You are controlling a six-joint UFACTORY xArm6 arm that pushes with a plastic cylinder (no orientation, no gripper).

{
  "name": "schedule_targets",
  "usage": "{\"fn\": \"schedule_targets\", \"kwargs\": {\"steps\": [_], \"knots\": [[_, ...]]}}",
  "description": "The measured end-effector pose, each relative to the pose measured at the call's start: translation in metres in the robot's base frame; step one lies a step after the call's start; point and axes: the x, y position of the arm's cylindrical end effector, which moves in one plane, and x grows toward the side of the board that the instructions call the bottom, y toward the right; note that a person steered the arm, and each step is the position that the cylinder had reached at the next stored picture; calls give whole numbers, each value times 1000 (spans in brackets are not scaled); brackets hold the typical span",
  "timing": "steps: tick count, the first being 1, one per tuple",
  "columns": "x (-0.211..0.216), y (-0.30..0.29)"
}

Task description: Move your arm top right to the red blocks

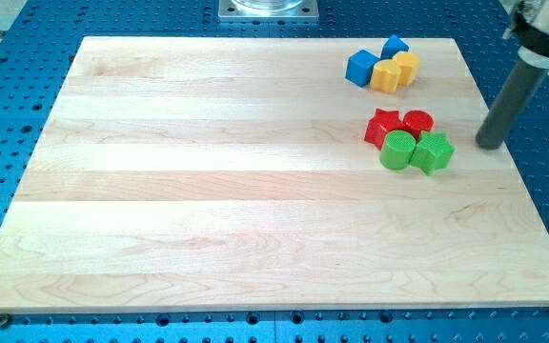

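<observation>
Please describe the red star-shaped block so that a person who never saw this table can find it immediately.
On the wooden board, look toward the view's right side for a cluster of four blocks, below the blue and yellow group. The red star block is its upper-left member, touching the round red block; it alone is both red and pointed.

A pale wooden board [208, 191] is lying on a blue perforated table [27, 29]. Two red blocks [385, 126] [417, 122], two green [397, 151] [433, 152], two yellow [386, 75] [406, 66] and two blue [360, 68] [395, 46] are showing smooth surfaces. The dark grey rod is ending in my tip [488, 145].
</observation>
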Motion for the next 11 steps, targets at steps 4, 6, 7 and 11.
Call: {"fn": "schedule_targets", "kwargs": {"steps": [4,6,7,11], "knots": [[-11,-39],[-104,17],[-149,20],[-203,-1]]}}
